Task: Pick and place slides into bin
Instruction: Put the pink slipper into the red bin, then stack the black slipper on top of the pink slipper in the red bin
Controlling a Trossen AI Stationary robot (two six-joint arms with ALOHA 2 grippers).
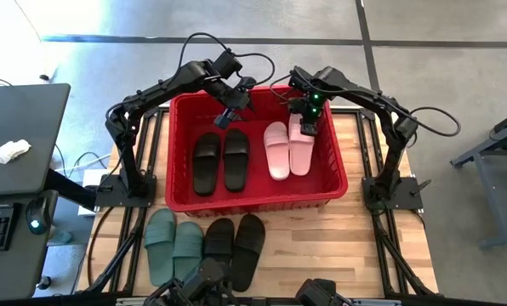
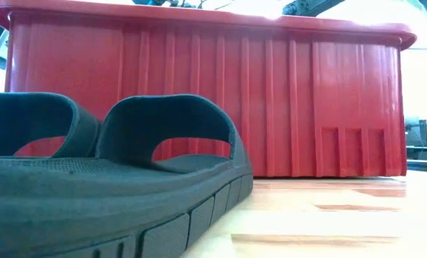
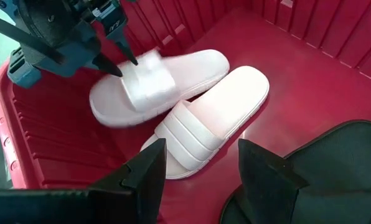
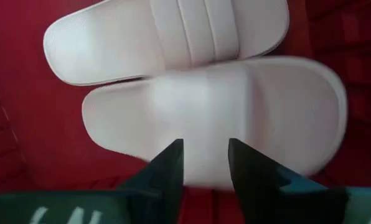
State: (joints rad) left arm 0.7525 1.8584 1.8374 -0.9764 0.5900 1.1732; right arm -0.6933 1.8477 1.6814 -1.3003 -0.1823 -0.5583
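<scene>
Looking down, the bin point(image 1: 255, 202) holds a black pair point(image 1: 221, 161) and a pink pair point(image 1: 288, 148); green point(image 1: 173, 246) and black slides point(image 1: 235, 247) lie outside. Right gripper point(image 4: 205, 155), jaws parted, hovers over a pink slide; left gripper point(image 3: 201, 163) hangs open beside the black pair.

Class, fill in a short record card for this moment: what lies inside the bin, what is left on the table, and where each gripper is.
In bin: black pair, pink pair
On table: green pair, second black pair
Right gripper: open, just above the pink slide nearer the bin's right wall, nothing held
Left gripper: open, empty, over the bin's far side near the first black pair
Pairs left to place: two
</scene>
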